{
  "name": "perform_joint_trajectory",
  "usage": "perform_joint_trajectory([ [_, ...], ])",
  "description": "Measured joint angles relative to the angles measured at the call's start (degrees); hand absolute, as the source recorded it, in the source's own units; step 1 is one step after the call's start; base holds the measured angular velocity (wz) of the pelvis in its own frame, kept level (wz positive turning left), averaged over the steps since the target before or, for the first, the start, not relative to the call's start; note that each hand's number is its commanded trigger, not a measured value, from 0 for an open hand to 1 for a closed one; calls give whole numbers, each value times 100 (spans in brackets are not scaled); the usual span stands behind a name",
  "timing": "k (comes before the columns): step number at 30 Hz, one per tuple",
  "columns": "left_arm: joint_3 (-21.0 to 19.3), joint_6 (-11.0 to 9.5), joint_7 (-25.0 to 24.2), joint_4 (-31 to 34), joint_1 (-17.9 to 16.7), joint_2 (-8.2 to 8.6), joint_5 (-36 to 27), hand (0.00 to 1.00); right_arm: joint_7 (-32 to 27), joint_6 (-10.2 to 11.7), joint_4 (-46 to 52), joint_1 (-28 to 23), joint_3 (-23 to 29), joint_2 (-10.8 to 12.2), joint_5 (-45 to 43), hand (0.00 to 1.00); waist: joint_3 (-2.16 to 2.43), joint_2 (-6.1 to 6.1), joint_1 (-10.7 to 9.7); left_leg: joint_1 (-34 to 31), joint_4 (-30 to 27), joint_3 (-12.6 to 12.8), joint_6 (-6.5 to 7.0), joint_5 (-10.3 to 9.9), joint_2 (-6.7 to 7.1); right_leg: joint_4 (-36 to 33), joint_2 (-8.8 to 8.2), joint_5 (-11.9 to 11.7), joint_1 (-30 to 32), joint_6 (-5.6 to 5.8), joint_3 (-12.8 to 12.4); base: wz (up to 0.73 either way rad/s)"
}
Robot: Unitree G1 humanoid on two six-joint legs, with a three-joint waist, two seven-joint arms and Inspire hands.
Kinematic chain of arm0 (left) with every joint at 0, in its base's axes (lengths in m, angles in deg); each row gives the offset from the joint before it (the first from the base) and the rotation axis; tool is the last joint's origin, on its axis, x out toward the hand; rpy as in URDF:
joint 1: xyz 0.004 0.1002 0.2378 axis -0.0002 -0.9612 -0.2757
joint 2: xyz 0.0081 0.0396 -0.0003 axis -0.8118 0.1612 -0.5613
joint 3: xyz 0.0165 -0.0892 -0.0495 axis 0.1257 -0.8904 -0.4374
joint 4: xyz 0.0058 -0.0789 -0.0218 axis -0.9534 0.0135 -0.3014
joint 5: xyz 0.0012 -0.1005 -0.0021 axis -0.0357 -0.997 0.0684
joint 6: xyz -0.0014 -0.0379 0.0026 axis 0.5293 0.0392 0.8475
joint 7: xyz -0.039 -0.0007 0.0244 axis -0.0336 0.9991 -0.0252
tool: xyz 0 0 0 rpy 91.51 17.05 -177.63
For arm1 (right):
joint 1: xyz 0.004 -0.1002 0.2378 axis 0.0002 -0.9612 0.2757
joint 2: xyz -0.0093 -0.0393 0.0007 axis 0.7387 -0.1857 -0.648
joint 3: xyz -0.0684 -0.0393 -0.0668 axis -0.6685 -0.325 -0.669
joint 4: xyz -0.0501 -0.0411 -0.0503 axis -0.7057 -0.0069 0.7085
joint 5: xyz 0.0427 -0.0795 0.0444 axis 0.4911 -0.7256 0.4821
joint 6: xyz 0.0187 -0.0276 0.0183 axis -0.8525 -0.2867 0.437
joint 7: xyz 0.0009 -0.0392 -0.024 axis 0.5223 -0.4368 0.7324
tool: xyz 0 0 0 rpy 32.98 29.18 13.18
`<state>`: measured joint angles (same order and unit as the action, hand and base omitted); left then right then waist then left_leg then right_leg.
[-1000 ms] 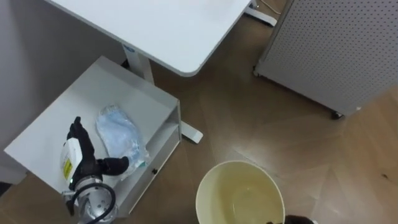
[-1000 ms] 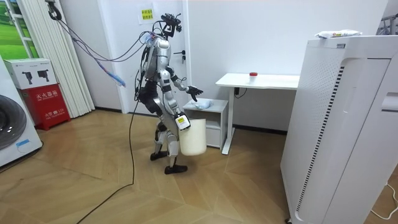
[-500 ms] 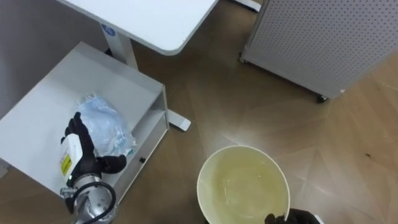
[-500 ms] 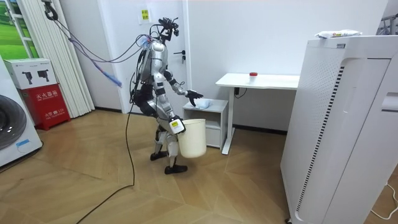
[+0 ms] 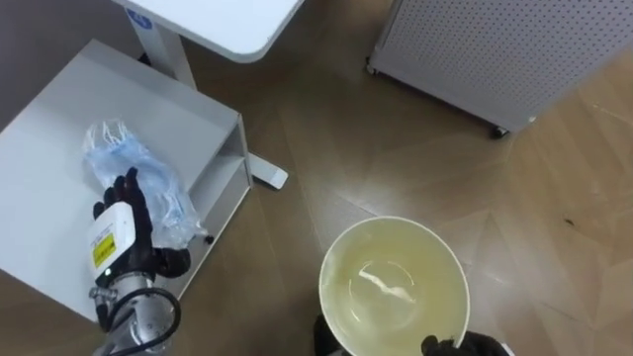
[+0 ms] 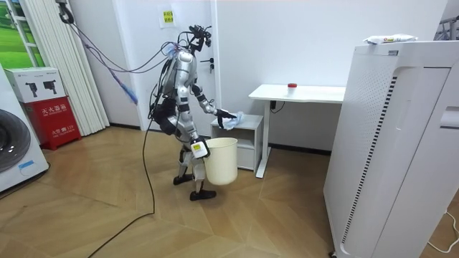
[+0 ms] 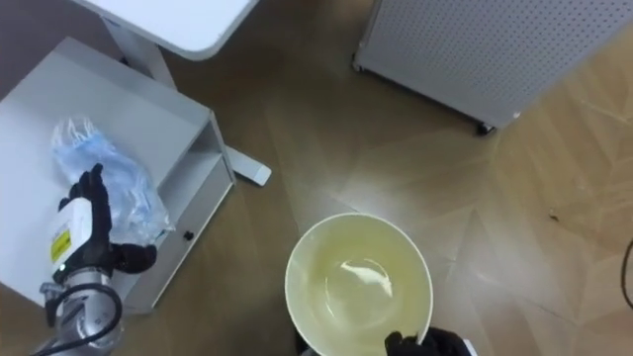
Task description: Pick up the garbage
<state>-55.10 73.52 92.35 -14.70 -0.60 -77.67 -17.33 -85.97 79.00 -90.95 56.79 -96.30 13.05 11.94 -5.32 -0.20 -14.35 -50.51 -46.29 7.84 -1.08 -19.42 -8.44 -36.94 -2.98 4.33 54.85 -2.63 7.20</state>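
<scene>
Now closer: left robot hand [image 5: 121,235], bag [image 5: 121,150]

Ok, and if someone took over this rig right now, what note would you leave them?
Left robot hand: open, fingers straight, over the crumpled plastic bag that lies on top of the white cabinet; bag not yet gripped.
Right robot hand: shut on the rim of the bucket, held low beside the cabinet.
Done: robot stands at the cabinet, bucket ready.
Left: close on the bag, lift it and drop it into the bucket. A pale streak shows at the bucket's bottom; scrap or glint, cannot tell.
</scene>
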Motion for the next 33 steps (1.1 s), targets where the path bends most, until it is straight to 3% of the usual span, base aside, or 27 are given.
perform_joint_trajectory([
  [2, 19, 72, -1, 1, 77, -10, 181, 100, 15, -53, 0, 4, 0, -17, 114, 100, 0, 0, -7, -84, -61, 2, -4, -18, -11, -55, 6, 9, 94, -6, -3, -2],
  [6, 78, 226, -1, 0, 219, -21, 639, 100, 65, -120, 4, 12, 2, -48, 232, 100, -2, 3, -12, -187, -110, 11, -1, -29, -12, -105, -1, 16, 200, -7, -12, 0],
  [18, 122, 521, 90, -30, 403, -96, 611, 100, 55, -251, 219, 3, 11, -83, 389, 100, -13, 24, 18, -163, -152, 26, 3, -38, -11, -180, -18, 26, 206, -16, -62, 0],
  [28, 121, 465, 72, -105, 137, 1, 304, 100, -130, -235, 214, 2, -9, -122, 419, 100, -17, 71, 235, -62, -118, 9, -8, -32, -7, -160, -27, 31, 103, -40, 16, 0],
  [31, 121, 414, 77, -97, 0, 6, 311, 100, -176, -170, 199, 8, -18, -86, 410, 100, -14, 75, 270, 43, -88, -12, -15, -21, 7, -146, -60, 40, -14, -51, 61, 5],
  [33, 122, 336, 89, -92, -193, 110, 264, 100, -190, -66, 145, -34, -69, -78, 365, 100, -12, 80, 350, 316, 62, 47, -9, -5, 25, -47, -62, 37, -246, -40, 25, 0],
])
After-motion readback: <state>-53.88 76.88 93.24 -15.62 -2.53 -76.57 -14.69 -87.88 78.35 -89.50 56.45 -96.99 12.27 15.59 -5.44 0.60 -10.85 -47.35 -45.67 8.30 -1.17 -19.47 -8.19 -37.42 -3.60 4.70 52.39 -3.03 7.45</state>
